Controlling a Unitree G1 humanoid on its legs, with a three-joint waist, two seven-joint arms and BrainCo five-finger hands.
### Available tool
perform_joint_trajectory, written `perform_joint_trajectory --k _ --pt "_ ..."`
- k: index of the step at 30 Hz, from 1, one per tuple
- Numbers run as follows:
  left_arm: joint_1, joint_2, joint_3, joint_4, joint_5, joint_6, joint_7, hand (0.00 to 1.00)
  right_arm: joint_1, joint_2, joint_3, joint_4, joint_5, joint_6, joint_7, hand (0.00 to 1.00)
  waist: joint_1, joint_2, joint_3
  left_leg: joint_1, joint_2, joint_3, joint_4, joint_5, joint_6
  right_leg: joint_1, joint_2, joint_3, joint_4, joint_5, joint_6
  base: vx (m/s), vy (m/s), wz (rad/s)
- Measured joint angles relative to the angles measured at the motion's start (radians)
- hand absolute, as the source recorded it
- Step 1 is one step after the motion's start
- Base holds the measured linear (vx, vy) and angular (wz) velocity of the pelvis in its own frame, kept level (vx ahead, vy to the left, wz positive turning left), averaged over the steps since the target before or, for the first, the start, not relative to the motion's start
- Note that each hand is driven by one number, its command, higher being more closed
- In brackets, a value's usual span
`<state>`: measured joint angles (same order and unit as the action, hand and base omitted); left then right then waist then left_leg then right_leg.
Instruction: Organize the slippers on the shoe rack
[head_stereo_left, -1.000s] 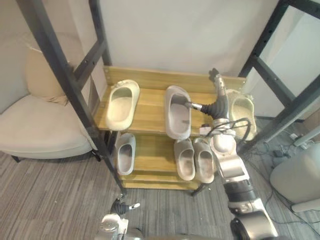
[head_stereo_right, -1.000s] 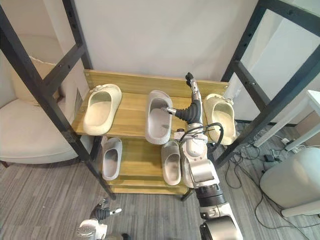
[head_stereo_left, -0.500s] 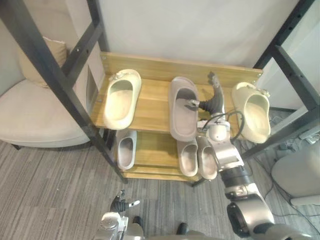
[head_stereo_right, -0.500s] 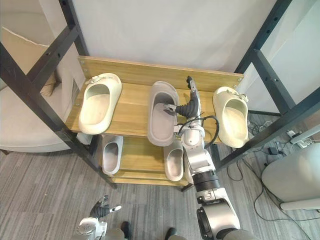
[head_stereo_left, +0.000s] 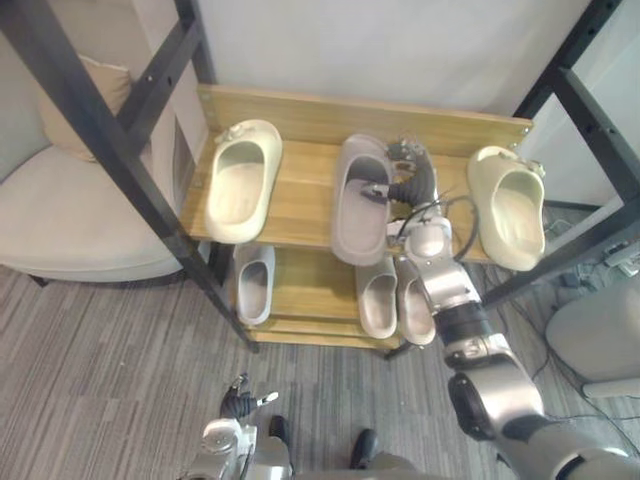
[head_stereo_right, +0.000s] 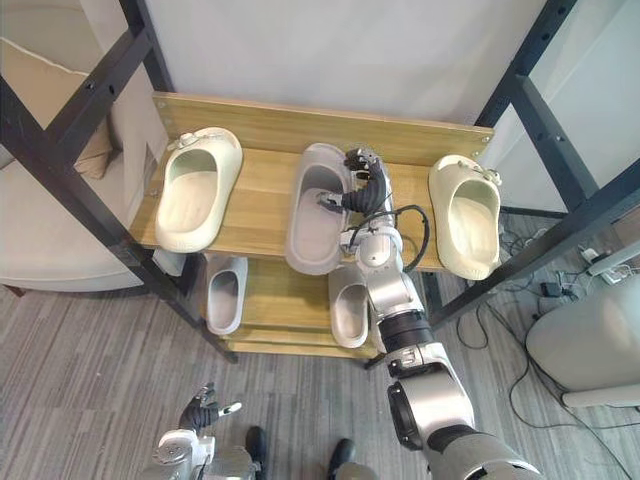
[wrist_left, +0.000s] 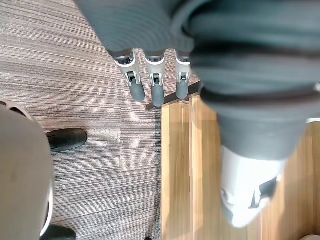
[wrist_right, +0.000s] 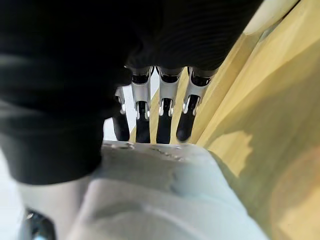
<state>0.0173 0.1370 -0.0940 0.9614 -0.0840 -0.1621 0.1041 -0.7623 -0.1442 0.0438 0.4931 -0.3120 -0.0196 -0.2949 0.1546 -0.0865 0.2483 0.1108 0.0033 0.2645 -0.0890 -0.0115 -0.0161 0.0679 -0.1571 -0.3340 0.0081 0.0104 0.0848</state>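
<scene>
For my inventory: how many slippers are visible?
6. Top shelf: left cream slipper, middle grey slipper, right cream slipper. Lower shelf: left grey slipper, two grey slippers right. Others possibly hidden.

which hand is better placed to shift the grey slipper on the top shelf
Right. The right hand is curled round the grey slipper on the top shelf; the left hand hangs open, low near the floor.
</scene>
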Motion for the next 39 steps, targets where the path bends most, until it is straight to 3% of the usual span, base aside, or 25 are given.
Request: perform_joint_trajectory --k 12,25,33,39 --pt "-0.004 0.003 0.0 0.003 -0.008 0.001 0.001 0.0 0.005 -0.014 0.013 -0.008 0.041 -0.029 0.0 1.0 0.008 -0.007 0.003 0.017 0.001 -0.005 -0.012 0.012 0.001 0.022 0.002 -0.012 -0.013 0.001 0.001 0.0 -0.009 0.02" --pt "-0.001 0.003 0.001 0.005 -0.002 0.004 0.0 0.0 0.262 0.057 0.035 -0.291 0.119 -0.055 0.01 1.0 -0.003 -0.01 0.001 0.053 0.001 -0.014 -0.012 0.012 0.001 0.063 0.0 -0.017 -0.015 0.001 0.001 -0.01 -0.003 0.0" --pt "0.007 0.004 0.019 0.026 0.015 0.003 -0.009 0.0 0.389 0.061 0.101 -0.632 0.198 -0.178 0.042 1.0 -0.039 -0.018 -0.014 0.068 0.002 -0.017 -0.006 0.011 0.001 0.075 -0.002 -0.021 -0.013 -0.001 0.003 -0.03 -0.014 0.0" --pt "0.007 0.004 0.018 0.051 0.042 0.003 -0.017 0.0 0.516 0.061 0.13 -0.724 0.284 -0.217 0.11 1.0 -0.062 -0.016 -0.035 0.068 0.002 -0.017 -0.005 0.011 0.001 0.076 -0.002 -0.022 -0.014 -0.001 0.003 0.0 0.0 0.0"
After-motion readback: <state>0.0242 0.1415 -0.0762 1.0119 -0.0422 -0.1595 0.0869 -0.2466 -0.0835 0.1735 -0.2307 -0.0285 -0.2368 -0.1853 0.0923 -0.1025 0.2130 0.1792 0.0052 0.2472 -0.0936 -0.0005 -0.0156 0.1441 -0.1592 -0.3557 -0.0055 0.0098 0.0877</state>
